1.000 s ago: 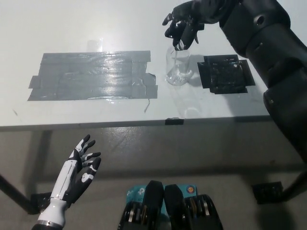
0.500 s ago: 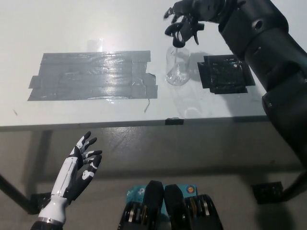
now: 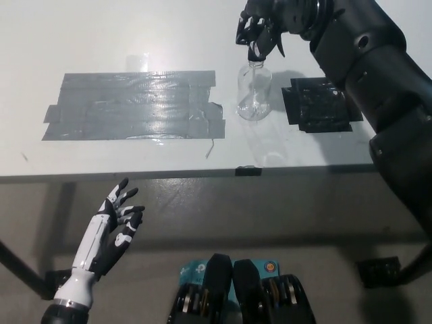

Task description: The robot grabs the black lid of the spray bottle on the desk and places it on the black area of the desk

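Fingers (image 3: 260,42) of the black right hand (image 3: 264,30) close around the black lid (image 3: 257,52), just above the clear spray bottle (image 3: 254,93); the white left hand (image 3: 116,223) rests open below the bench (image 3: 121,40).

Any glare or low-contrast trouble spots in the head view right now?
Head view: overhead light glares off the grey tape patch; the clear spray bottle washes into the white desk; the black right hand above the bottle hides any lid, black on black; the left hand is sharp.
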Robot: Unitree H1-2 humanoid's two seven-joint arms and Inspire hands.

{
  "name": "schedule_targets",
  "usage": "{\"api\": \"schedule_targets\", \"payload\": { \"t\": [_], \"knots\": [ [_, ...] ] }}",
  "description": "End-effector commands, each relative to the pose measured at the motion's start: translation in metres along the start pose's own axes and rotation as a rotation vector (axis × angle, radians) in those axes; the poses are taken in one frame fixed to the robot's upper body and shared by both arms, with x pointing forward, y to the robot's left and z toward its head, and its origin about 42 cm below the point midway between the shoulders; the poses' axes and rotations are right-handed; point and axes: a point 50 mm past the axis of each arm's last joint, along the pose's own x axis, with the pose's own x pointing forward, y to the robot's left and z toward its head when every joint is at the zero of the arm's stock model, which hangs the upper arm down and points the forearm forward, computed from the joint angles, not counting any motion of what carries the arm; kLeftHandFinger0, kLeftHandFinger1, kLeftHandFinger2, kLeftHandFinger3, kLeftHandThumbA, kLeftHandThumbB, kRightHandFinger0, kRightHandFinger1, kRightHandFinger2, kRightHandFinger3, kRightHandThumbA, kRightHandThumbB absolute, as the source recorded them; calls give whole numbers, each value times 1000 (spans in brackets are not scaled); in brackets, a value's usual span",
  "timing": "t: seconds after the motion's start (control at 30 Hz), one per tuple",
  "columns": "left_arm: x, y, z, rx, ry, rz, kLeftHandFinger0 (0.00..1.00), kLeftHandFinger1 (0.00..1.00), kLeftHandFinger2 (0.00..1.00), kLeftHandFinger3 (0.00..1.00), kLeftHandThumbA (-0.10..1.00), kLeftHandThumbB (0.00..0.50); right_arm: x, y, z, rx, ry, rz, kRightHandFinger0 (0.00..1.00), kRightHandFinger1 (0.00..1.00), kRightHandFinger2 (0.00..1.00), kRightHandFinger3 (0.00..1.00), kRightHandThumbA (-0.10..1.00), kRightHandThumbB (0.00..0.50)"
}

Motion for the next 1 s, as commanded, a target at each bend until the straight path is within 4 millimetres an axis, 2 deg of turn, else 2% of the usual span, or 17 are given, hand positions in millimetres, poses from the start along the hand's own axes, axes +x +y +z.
{"api": "schedule_targets", "payload": {
  "t": [0.0, 0.1, 0.23, 0.27, 0.37, 0.4, 0.43, 0.5, 0.53, 0.57, 0.63, 0.7, 0.73, 0.87, 0.9, 0.93, 0.97],
  "knots": [
    [6, 7, 10, 37, -68, -13, 659, 744, 897, 1000, 801, 171, -16, -37, -2, -19, 18, -72, 768, 671, 656, 584, -100, 240],
    [6, 7, 10, 41, -66, -13, 648, 735, 883, 1000, 809, 173, -17, -40, -2, -10, 17, -87, 752, 659, 648, 563, -97, 302],
    [11, 6, 10, 42, -74, -16, 646, 736, 880, 1000, 810, 167, -24, -54, -3, 20, 2, -128, 741, 664, 645, 554, -100, 270],
    [11, 6, 10, 49, -72, -16, 647, 737, 881, 1000, 814, 167, -28, -61, -3, 39, -10, -140, 753, 670, 640, 532, -100, 298],
    [11, 6, 10, 49, -67, -16, 648, 736, 881, 1000, 819, 168, -36, -77, 1, 53, -39, -182, 699, 666, 660, 544, -100, 319],
    [11, 6, 10, 49, -66, -17, 649, 736, 880, 1000, 818, 168, -39, -82, 1, 43, -50, -202, 709, 666, 659, 546, -100, 339],
    [11, 5, 10, 47, -65, -18, 650, 737, 882, 1000, 818, 167, -41, -86, 2, 39, -58, -218, 798, 677, 648, 537, -87, 357],
    [10, 5, 10, 51, -69, -20, 653, 738, 885, 1000, 818, 164, -51, -102, 7, 60, -93, -258, 895, 683, 637, 511, -63, 397],
    [12, 5, 11, 54, -74, -21, 653, 737, 884, 1000, 816, 157, -56, -110, 9, 66, -114, -271, 882, 647, 624, 506, -51, 414],
    [13, 5, 10, 54, -78, -24, 653, 735, 884, 1000, 816, 157, -64, -122, 12, 62, -141, -287, 775, 568, 583, 502, -29, 395],
    [13, 5, 10, 50, -75, -23, 652, 734, 883, 1000, 814, 159, -72, -132, 16, 41, -171, -315, 696, 574, 586, 510, -25, 383],
    [12, 5, 10, 48, -72, -22, 650, 731, 882, 1000, 811, 157, -77, -139, 20, 24, -180, -329, 900, 731, 681, 533, -25, 361],
    [13, 6, 10, 51, -74, -23, 649, 730, 882, 1000, 811, 156, -84, -147, 24, 20, -197, -333, 914, 734, 684, 540, -37, 368],
    [14, 6, 9, 55, -74, -23, 649, 733, 882, 1000, 816, 157, -96, -161, 28, -2, -214, -356, 778, 645, 632, 564, -69, 349],
    [13, 6, 9, 55, -72, -23, 650, 734, 882, 1000, 817, 159, -98, -164, 26, -11, -206, -367, 836, 700, 677, 563, -62, 346],
    [12, 6, 8, 52, -68, -21, 652, 736, 882, 1000, 817, 160, -100, -166, 23, -1, -212, -377, 1000, 861, 779, 567, -66, 347],
    [12, 6, 8, 52, -70, -20, 653, 736, 882, 1000, 816, 159, -102, -168, 19, 27, -222, -382, 1000, 830, 772, 559, -83, 347]
  ]
}}
